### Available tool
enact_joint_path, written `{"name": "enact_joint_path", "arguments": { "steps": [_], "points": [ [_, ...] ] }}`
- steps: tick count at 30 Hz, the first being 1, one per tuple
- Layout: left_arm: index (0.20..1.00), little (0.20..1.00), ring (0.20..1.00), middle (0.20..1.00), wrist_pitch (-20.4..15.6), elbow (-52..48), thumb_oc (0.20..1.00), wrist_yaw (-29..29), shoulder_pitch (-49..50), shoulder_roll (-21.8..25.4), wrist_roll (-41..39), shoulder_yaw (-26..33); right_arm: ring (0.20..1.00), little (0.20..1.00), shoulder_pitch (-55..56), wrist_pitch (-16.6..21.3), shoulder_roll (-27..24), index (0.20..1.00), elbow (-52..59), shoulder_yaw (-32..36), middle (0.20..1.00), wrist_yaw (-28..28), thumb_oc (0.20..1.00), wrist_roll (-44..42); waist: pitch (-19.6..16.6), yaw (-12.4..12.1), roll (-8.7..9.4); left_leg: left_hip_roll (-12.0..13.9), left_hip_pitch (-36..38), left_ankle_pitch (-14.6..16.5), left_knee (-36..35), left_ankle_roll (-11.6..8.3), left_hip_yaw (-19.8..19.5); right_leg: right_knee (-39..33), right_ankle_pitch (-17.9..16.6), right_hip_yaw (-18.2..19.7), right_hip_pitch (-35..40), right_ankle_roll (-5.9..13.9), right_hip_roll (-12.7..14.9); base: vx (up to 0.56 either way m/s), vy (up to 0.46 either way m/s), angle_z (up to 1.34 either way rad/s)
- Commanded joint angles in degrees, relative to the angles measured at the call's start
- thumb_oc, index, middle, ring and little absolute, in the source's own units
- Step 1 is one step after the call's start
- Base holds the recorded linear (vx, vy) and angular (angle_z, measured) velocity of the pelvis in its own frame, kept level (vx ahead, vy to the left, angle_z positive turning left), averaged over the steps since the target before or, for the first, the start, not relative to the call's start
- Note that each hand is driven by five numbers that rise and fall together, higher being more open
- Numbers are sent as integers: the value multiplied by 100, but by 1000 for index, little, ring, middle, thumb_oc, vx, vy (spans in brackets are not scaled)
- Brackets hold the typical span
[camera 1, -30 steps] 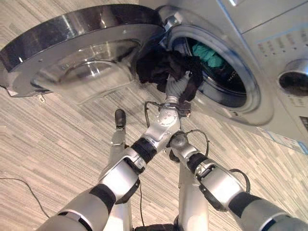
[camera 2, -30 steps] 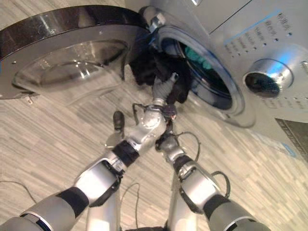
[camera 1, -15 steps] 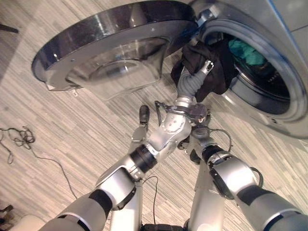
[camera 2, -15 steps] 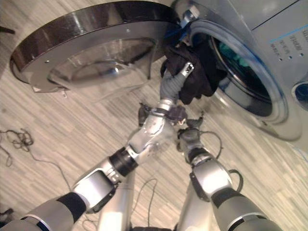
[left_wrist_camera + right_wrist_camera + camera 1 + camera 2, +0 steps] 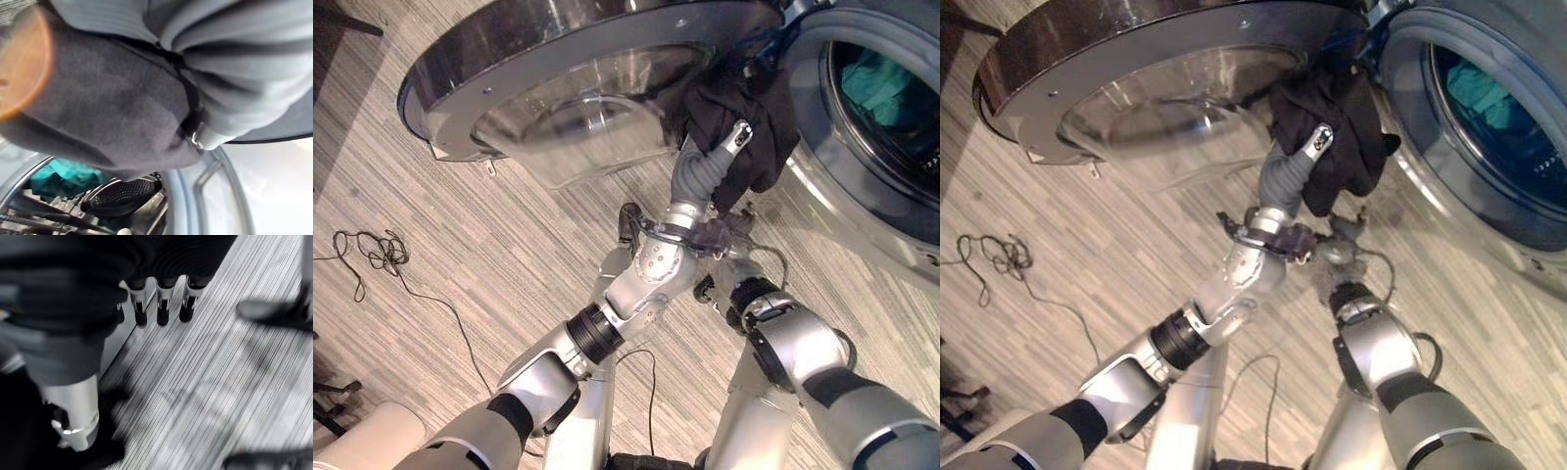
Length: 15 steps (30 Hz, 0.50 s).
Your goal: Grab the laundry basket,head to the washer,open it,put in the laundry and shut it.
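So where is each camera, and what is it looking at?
Left eye view: on the head, looking down at the open round washer door; both arms show.
Right eye view: beside it, same scene; the left hand is in the black cloth.
Left wrist view: on the left wrist, facing the drum and the teal garment.
Right wrist view: on the right wrist, over the striped floor; the right hand shows.

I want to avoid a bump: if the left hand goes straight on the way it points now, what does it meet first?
Probably the washer's door opening. The left hand, wrapped in the black garment, points toward it, though depth is unclear and the open door is close alongside.
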<state>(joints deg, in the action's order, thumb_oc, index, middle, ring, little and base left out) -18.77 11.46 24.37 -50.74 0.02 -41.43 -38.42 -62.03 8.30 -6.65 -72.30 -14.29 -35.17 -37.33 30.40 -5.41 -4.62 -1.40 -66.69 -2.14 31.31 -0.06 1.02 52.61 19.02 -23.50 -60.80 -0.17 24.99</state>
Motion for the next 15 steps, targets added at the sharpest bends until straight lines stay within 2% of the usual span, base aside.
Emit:
{"name": "enact_joint_path", "arguments": {
  "steps": [1, 5, 6, 10, 15],
  "points": [
    [200, 200, 200, 200, -279, -847, 200, -118, -176, -219, 253, 61, 1000, 1000, -27, 117, 62, 1000, -182, -142, 1000, 10, 1000, 220, -284, -73, -435, 540, -168, 271, -92, -233, 475, -448, -541, 376, -121, 612, -179, 9, 16, -4],
    [200, 200, 200, 200, -236, -948, 200, -138, -104, -122, 254, 101, 1000, 1000, -50, 165, 41, 1000, -17, -97, 1000, -45, 1000, 268, -294, -39, -421, 554, -133, 288, -88, -220, 501, -479, -557, 382, -92, 621, -188, 9, 19, -4],
    [200, 200, 200, 200, -215, -914, 200, -240, -72, -171, 54, -5, 1000, 1000, -300, 176, 211, 1000, -216, -75, 1000, -98, 1000, 298, -322, -133, -498, 526, -87, 290, -94, -210, 478, -475, -536, 383, -40, 622, -165, 12, 20, -4],
    [200, 200, 200, 200, -242, -1348, 200, -360, 161, 137, 92, -120, 1000, 1000, -393, 166, -173, 1000, -541, 82, 1000, -24, 1000, 177, -379, -290, -612, 479, 80, 292, -172, -220, 468, -528, -486, 361, 139, 642, -134, 4, 4, -1],
    [200, 200, 200, 200, -154, -1753, 200, -403, 411, 463, 301, -97, 1000, 1000, -288, 134, -557, 1000, -512, -7, 1000, 46, 1000, 334, -382, -347, -673, 460, 246, 312, -225, -212, 512, -604, -526, 365, 276, 661, -139, -10, 2, 2]
  ]
}}
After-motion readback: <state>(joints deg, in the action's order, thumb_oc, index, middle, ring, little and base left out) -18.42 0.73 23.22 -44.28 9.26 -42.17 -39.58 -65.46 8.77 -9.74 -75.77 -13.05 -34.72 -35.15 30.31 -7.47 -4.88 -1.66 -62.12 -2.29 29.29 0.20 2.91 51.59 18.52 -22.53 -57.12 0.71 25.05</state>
